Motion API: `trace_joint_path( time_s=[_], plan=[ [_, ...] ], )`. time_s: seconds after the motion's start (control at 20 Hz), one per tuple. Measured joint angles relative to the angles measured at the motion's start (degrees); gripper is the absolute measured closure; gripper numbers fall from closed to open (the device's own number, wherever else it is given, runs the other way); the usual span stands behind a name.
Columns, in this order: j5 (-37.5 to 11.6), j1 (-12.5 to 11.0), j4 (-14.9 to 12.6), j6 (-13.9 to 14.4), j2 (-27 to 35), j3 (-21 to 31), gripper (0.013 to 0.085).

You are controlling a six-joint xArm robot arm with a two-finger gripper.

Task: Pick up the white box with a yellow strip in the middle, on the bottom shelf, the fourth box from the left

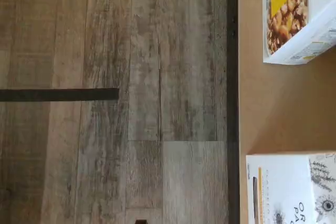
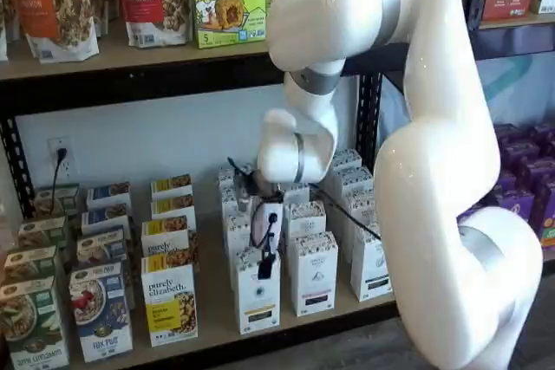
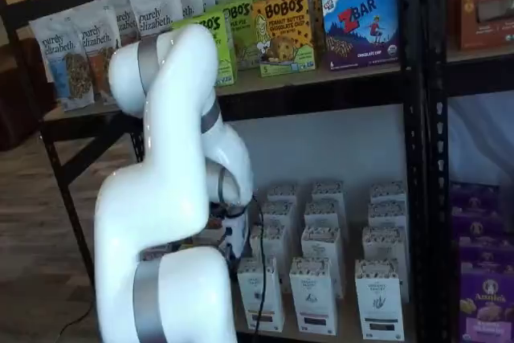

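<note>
The white box (image 2: 257, 294) stands at the front of its row on the bottom shelf (image 2: 211, 334); it is tall and narrow, with a speckled top and a dark label band low on its front. It also shows in a shelf view (image 3: 259, 295) and in the wrist view (image 1: 294, 190), where a yellow strip runs along its side. My gripper (image 2: 265, 259) hangs just above and in front of this box. Only dark finger parts and a cable show, with no plain gap. In a shelf view (image 3: 235, 232) the arm hides a small part of it.
A purely elizabeth box (image 2: 169, 301) (image 1: 299, 14) stands to the left of the white box, and more white boxes (image 2: 313, 273) to its right and behind. The black front rail (image 1: 232, 98) edges the shelf board above the plank floor (image 1: 131, 77). An upper shelf (image 2: 130, 58) holds bags and Bobo's boxes.
</note>
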Motion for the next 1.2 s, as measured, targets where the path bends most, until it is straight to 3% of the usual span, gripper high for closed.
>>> trace_joint_path(
  time_s=[0.25, 0.5, 0.7, 1.2],
  plan=[
    [-2.2, 0.6, 0.6, -0.1, 1.0, -0.3, 0.013],
    [-5.9, 1.5, 5.6, -4.0, 2.5, -0.9, 0.013],
    [-7.2, 1.3, 6.6, -5.2, 4.2, -2.6, 0.013],
    [-4.7, -0.6, 1.0, -1.5, 9.3, -9.6, 0.013]
  ],
)
